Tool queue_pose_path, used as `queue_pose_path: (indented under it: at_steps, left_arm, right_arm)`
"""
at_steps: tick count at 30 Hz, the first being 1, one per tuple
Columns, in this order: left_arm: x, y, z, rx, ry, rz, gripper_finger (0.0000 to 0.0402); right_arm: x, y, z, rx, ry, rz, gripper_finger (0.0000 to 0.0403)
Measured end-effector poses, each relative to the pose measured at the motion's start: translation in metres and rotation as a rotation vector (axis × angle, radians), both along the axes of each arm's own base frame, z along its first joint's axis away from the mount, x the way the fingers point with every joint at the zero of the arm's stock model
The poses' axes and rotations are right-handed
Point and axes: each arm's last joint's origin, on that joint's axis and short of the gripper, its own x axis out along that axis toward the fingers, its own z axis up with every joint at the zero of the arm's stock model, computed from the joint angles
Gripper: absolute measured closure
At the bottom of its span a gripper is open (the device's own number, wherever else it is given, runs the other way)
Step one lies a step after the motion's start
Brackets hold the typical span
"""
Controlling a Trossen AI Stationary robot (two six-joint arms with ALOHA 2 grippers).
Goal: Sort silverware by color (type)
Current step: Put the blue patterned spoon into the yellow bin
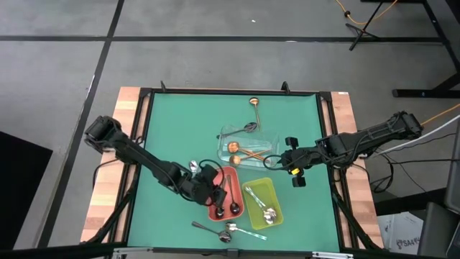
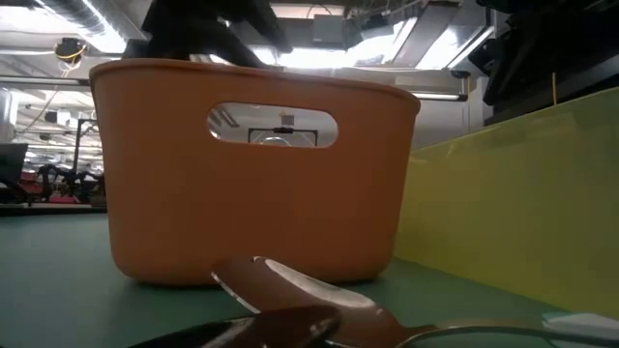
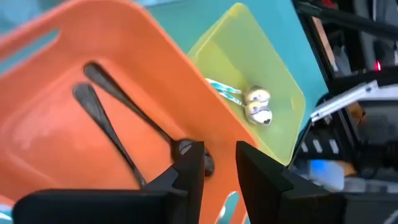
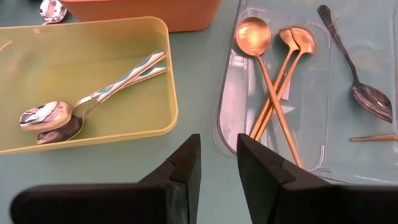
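Left gripper, fingers slightly apart and empty, hovers over the red tray holding black spoons. The right wrist view shows the right gripper, parted and empty, before copper spoons in the clear tray. Silver spoons fill the yellow-green tray. The low view blurs nearby utensils.

Bright overhead light; the low view's foreground spoon looks perhaps blurred.

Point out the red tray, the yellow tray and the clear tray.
Red tray (image 1: 215,212), high view, left wall.
Yellow tray (image 1: 275,188), high view, far corner of the floor.
Clear tray (image 4: 314,134), right wrist view, bare floor.
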Motion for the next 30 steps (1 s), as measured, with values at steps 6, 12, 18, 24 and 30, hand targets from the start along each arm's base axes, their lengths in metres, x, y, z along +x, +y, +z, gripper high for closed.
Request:
queue_pose_path:
  at_steps: [6,12,18,24,30]
  left_arm:
    - [-0.005,0.004,0.016,0.106,-0.037,-0.106,0.0315]
    - [-0.01,0.006,0.025,0.203,-0.047,-0.222,0.0315]
    - [-0.013,0.006,0.023,0.276,-0.007,-0.351,0.0315]
    - [-0.019,0.01,0.016,0.322,0.104,-0.5,0.0315]
    - [-0.028,0.018,0.007,0.428,0.247,-0.608,0.0315]
  right_arm:
    - [0.0,0.0,0.0,0.0,0.0,0.0,0.031]
    - [0.0,0.0,0.0,0.001,-0.001,0.0,0.031]
    - [0.0,0.0,0.0,0.001,-0.002,0.0,0.031]
    - [0.0,0.0,0.0,0.001,-0.002,0.001,0.031]
    - [0.0,0.0,0.0,0.002,-0.002,0.0,0.031]
